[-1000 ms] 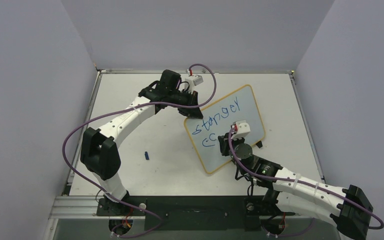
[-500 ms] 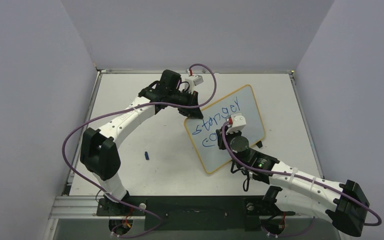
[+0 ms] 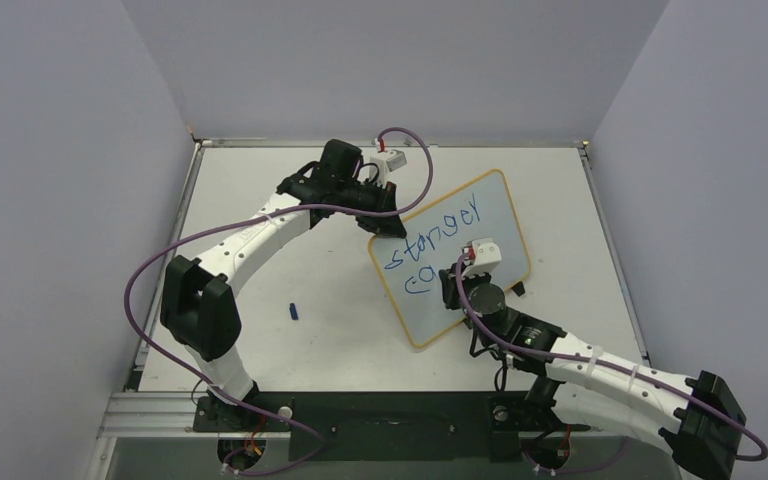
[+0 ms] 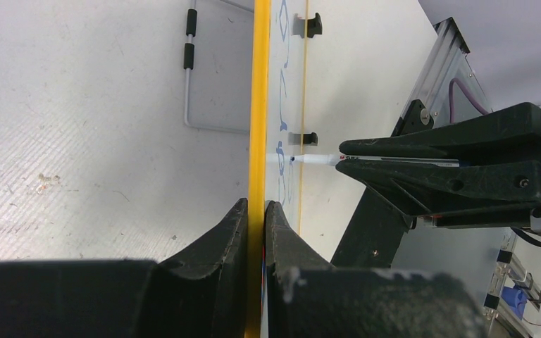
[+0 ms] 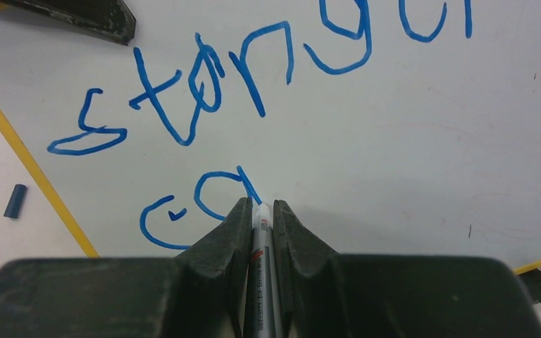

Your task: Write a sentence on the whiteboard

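The whiteboard (image 3: pixel 495 215) with its yellow-orange frame stands tilted at the middle right of the table. The blue sentence (image 3: pixel 440 230) reads "stanger" on the first line with "ca" below it; it shows large in the right wrist view (image 5: pixel 253 77). My left gripper (image 3: pixel 388 222) is shut on the board's frame (image 4: pixel 258 105) at its upper-left edge. My right gripper (image 3: pixel 452 285) is shut on a grey marker (image 5: pixel 260 267). The marker's tip touches the board at the end of the "a". The marker (image 4: pixel 317 160) also shows in the left wrist view.
A small blue marker cap (image 3: pixel 294 312) lies on the table left of the board; it also shows in the right wrist view (image 5: pixel 15 201). The board's black feet (image 4: pixel 306 25) rest on the table. Grey walls close in the table on three sides.
The right gripper moved up the board and back down with the marker. The second "c" on the second line has become a closed "a".
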Motion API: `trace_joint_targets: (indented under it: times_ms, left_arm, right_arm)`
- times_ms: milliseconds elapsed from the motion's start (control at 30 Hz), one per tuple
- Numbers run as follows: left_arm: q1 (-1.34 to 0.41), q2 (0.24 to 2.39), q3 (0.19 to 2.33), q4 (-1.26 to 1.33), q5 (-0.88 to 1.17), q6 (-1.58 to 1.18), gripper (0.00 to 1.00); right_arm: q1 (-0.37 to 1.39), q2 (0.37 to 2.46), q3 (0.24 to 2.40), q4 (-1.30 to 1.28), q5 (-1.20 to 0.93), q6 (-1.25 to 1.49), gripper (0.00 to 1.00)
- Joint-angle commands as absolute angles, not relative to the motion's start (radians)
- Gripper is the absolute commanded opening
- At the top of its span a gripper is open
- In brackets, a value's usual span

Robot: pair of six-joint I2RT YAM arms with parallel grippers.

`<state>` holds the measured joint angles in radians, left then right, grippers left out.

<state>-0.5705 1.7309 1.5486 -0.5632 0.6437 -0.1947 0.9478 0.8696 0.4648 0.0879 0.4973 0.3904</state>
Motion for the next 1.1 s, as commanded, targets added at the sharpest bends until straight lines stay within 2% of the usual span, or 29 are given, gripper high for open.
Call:
trace_joint_targets:
  times_ms: [0,500,1067]
  left_arm:
    - [-0.565,1.675,1.554,-0.519,0.553,-0.154,0.0]
    - [-0.566,1.676,1.554,-0.518,0.554,-0.156,0.0]
    - [-0.566,1.673,1.552,-0.521,0.551,-0.153,0.0]
  right_arm:
    - [0.94,0.84,0.439,0.057,0.518,0.418,0.0]
    - [0.925,0.831,0.553,0.032,0.61,0.292,0.0]
    - [0.882,0.912,0.601,0.094,0.558,0.273,0.0]
